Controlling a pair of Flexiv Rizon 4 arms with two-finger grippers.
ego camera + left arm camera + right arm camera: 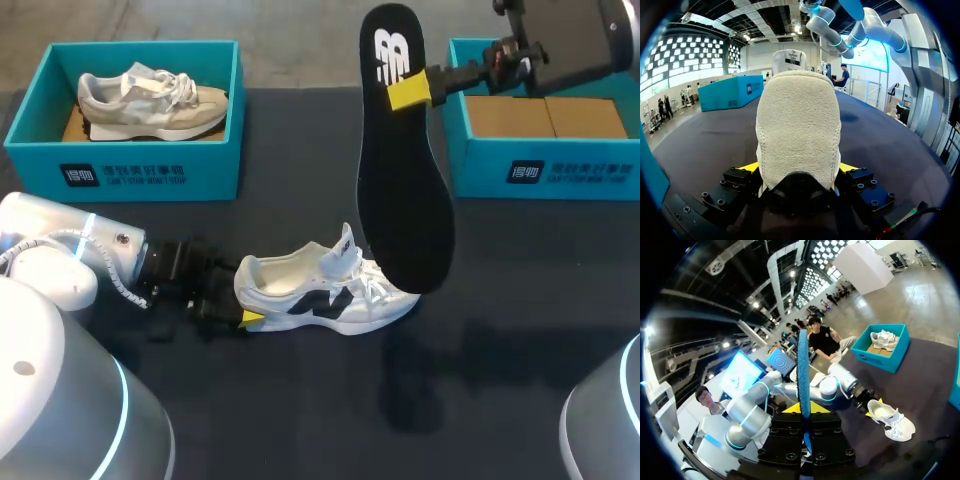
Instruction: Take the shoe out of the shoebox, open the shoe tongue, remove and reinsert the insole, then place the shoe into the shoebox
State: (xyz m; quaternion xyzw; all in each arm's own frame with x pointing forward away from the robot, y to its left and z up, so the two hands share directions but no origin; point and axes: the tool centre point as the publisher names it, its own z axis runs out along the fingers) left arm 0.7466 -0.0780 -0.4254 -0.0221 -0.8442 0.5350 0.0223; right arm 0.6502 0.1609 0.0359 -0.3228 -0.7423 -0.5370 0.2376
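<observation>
Pinching the shoe (330, 295) at its heel is the left tool (246, 303) — right tool (406, 92) (raised) clamps the insole (400, 190).

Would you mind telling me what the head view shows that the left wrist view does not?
Only the head view: the beige shoe in the left shoebox, plus the laces and toe of the white shoe. Only the left wrist view: both yellow tips against its heel, one each side. Shared: the white shoe's heel held in the left pincer.
</observation>
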